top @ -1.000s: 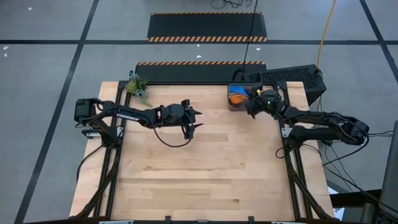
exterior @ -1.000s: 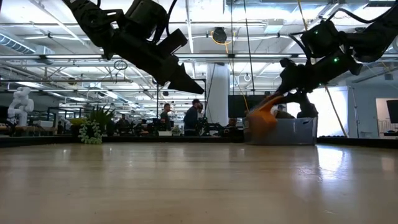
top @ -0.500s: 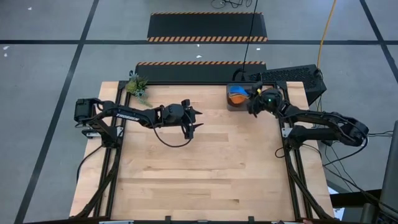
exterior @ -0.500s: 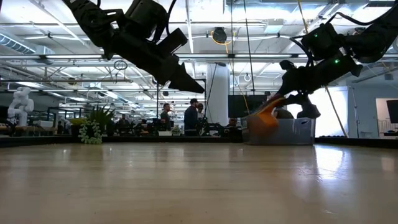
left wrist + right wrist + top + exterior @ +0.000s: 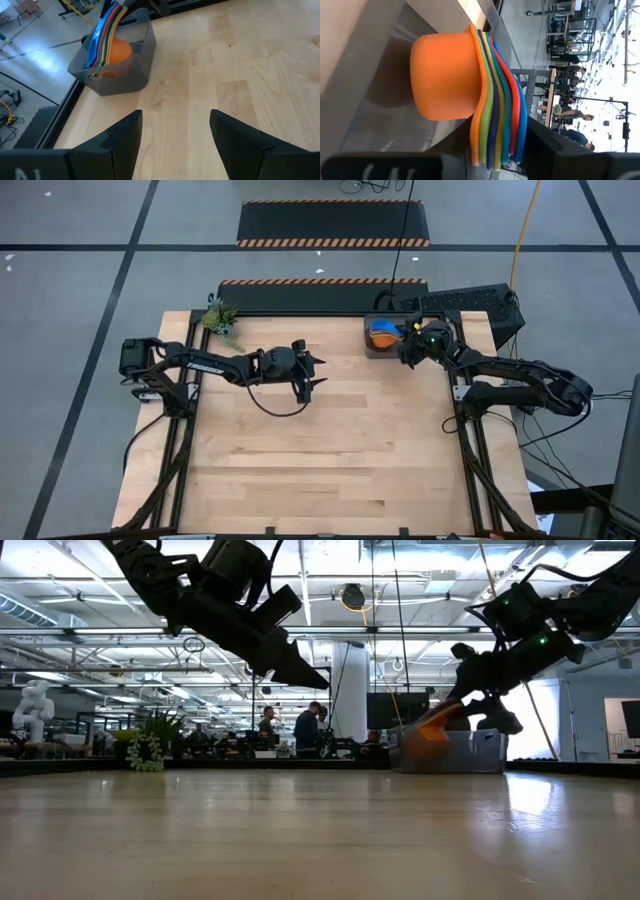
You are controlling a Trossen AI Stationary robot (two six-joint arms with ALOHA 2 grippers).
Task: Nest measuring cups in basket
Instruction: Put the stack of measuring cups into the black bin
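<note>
The measuring cups [image 5: 445, 75] sit nested in one stack, orange outermost, then green, navy, yellow, light blue, red and blue. The stack [image 5: 380, 333] [image 5: 107, 45] lies tipped on its side inside the dark grey basket [image 5: 368, 348] [image 5: 125, 75] at the table's far right. The handles point up and out of it. My right gripper [image 5: 405, 343] [image 5: 465, 705] is at the basket's right side, shut on the stack. My left gripper [image 5: 312, 375] [image 5: 175, 120] hangs open above the middle of the table, holding nothing. My right gripper [image 5: 485, 145] has the stacked handles [image 5: 495, 145] of the cups between its two fingers, near their free ends. It comes slanting down from the table's right side. The stack is tilted, bowls low in the basket [image 5: 380, 115]; whether the bowls rest on its floor is hidden.
A black keyboard [image 5: 470, 302] lies behind the right arm at the far right corner. A small green plant [image 5: 220, 317] [image 5: 150, 745] stands at the far left corner. Bare wood [image 5: 320, 450] fills the middle and near side. People [image 5: 310, 725] stand in the room beyond.
My right gripper has shifted slightly toward the table's right edge and turned a little, and the stack of cups has moved with it at the basket, staying tilted.
</note>
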